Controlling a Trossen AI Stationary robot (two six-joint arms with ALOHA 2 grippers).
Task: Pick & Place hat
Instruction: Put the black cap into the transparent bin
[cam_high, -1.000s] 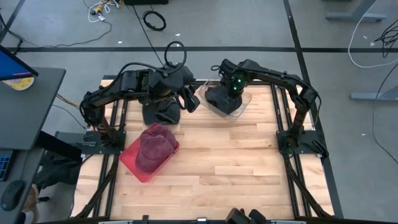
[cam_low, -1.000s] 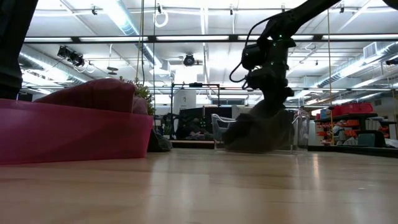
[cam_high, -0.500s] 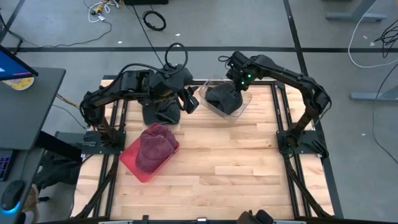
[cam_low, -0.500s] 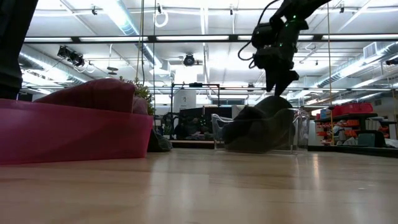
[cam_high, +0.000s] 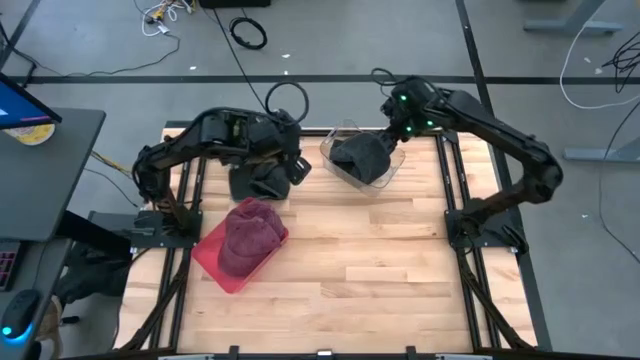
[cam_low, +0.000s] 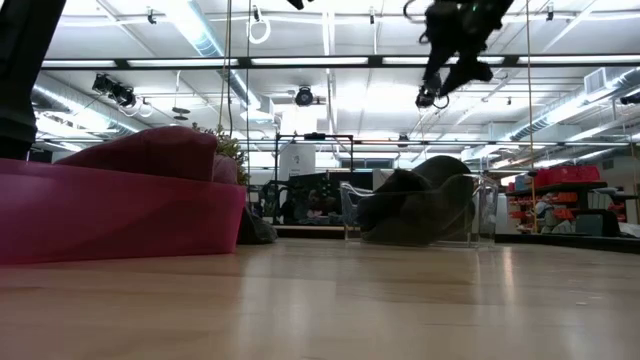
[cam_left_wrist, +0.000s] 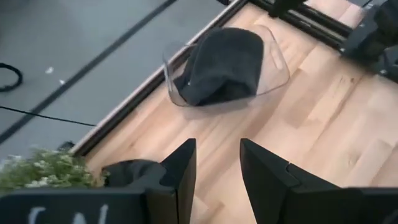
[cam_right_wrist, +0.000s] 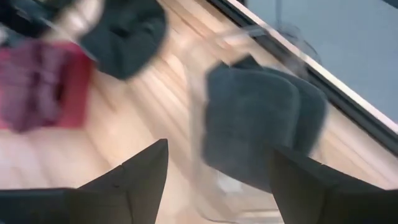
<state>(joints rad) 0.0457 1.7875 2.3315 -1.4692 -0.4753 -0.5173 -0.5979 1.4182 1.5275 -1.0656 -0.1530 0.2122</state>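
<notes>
A dark grey hat (cam_high: 362, 157) lies in a clear plastic bin (cam_high: 335, 163) at the table's far edge; both show in the low view, the hat (cam_low: 425, 205) inside the bin (cam_low: 352, 205). My right gripper (cam_high: 398, 112) hangs open high above the bin (cam_low: 440, 90), touching nothing; its wrist view looks down on the hat (cam_right_wrist: 261, 124). A second dark hat (cam_high: 255, 180) lies on the table at far left. My left gripper (cam_high: 293, 170) hovers open (cam_left_wrist: 217, 144) beside that hat.
A red bin (cam_high: 215, 262) holding a maroon hat (cam_high: 245, 235) sits near the table's left edge; it fills the low view's left side (cam_low: 120, 215). Bare wood stretches over the table's middle, right and near parts (cam_high: 380, 260). Black frame rails (cam_high: 460, 200) flank the table.
My right gripper has risen from the dark hat in the clear bin to well above it, drifting toward the far right. The hat stays behind in the bin. My left gripper has drawn back a little toward the table's left.
</notes>
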